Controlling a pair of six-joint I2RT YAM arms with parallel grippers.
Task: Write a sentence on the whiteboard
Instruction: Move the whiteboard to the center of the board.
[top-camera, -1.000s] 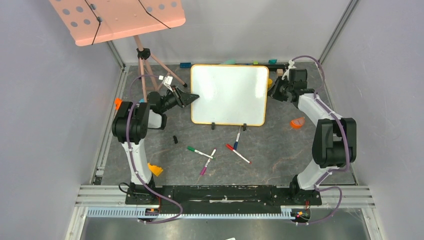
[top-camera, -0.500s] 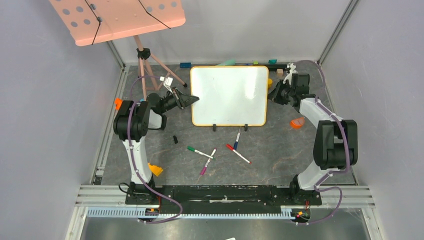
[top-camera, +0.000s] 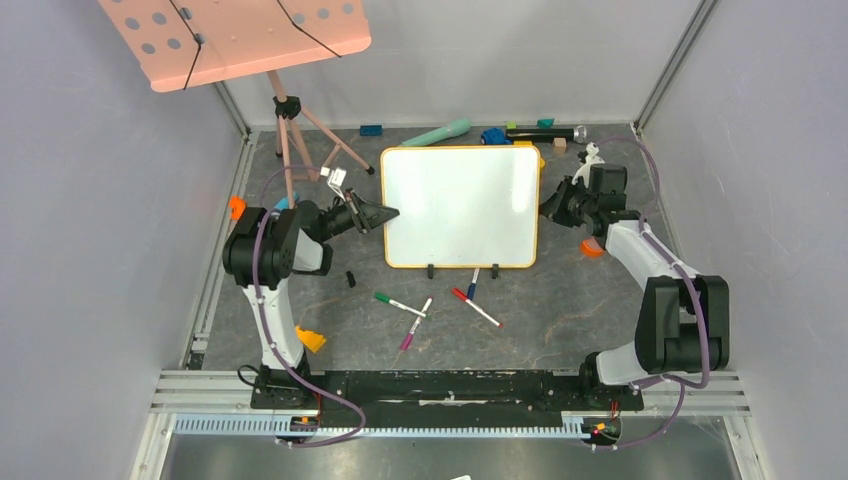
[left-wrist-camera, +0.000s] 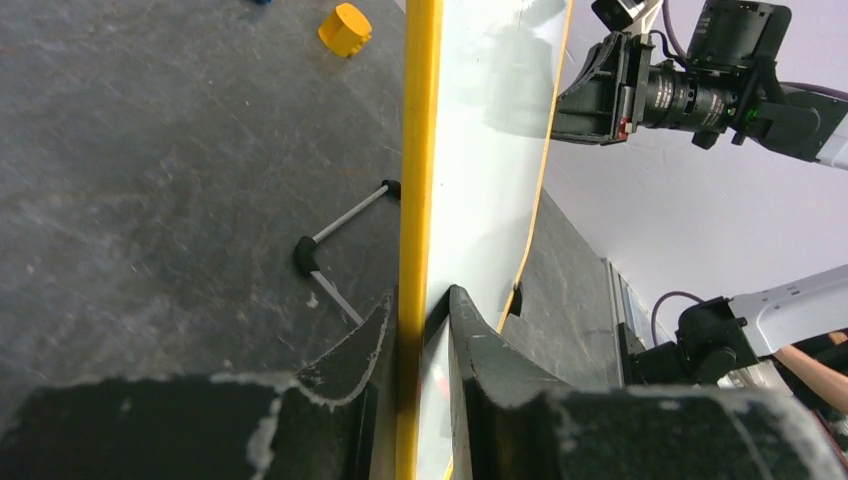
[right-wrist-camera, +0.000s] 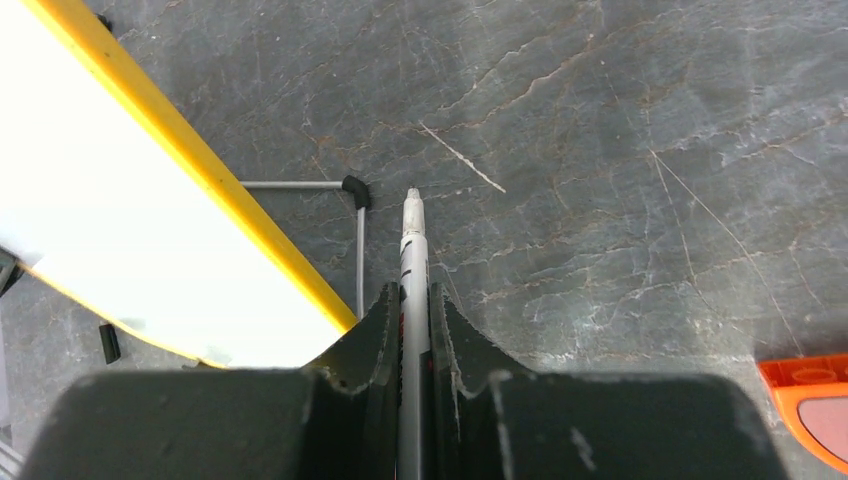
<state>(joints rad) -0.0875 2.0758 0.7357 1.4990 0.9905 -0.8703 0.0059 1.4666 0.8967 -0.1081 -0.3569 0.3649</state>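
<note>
The whiteboard (top-camera: 460, 205) stands in the middle of the table, white with a yellow rim, and no sentence shows on its face. My left gripper (top-camera: 385, 213) is shut on its left edge; in the left wrist view the yellow rim (left-wrist-camera: 420, 150) runs between the fingers of the left gripper (left-wrist-camera: 420, 300). My right gripper (top-camera: 548, 205) hovers at the board's right edge, shut on a grey-white marker (right-wrist-camera: 412, 250). The marker's tip points at the bare tabletop beside the whiteboard (right-wrist-camera: 120, 220). The right gripper (right-wrist-camera: 410, 290) does not touch the board.
Four loose markers (top-camera: 400, 304) (top-camera: 476, 308) (top-camera: 474, 283) and a black cap (top-camera: 350, 279) lie in front of the board. A pink music stand (top-camera: 240, 35) rises at the back left. Small toys (top-camera: 437, 133) line the back edge. Orange pieces (top-camera: 309, 339) (top-camera: 594, 247) lie at both sides.
The left jaws closed on the board's left edge. The board shifted toward the near side, uncovering toys behind it. The right arm, still holding the marker, moved nearer alongside it.
</note>
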